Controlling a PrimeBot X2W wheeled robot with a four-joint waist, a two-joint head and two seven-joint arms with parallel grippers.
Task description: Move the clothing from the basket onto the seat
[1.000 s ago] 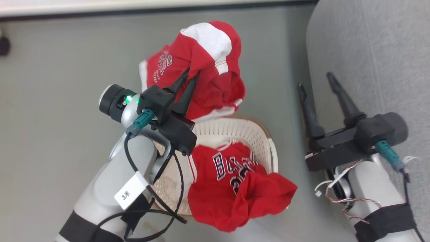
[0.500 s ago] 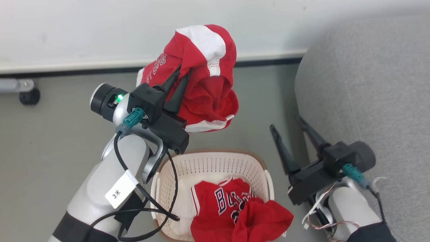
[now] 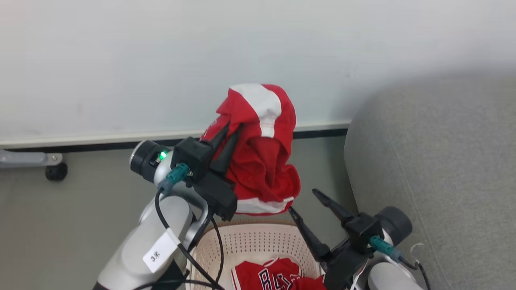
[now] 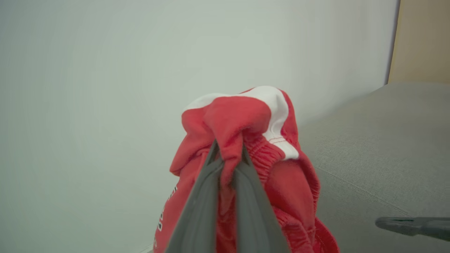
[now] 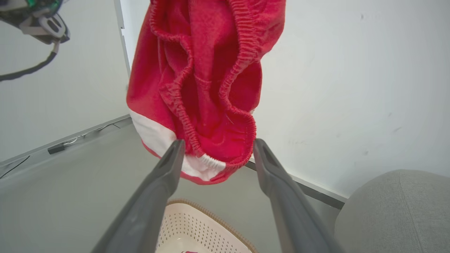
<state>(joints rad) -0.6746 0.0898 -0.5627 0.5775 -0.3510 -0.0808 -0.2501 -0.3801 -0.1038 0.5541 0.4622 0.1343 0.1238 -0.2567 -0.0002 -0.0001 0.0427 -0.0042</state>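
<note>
A: What is the left forearm (image 3: 161,237) showing?
B: It is showing a smooth silver-grey shell and carrying a white label (image 3: 155,255) printed with a 3. A black cable (image 3: 160,209) is looping along it into a teal plug (image 3: 177,174).
A: Is anything glowing?
B: A green light (image 3: 163,155) is glowing on the black wrist drum (image 3: 142,160). The left gripper (image 3: 234,125) is showing a boxy black housing and two dark tapering fingers.
A: And the right gripper (image 3: 302,200)?
B: It is looking much the same: black, with a second teal plug (image 3: 379,243) and a dark grey drum (image 3: 397,227).
</note>
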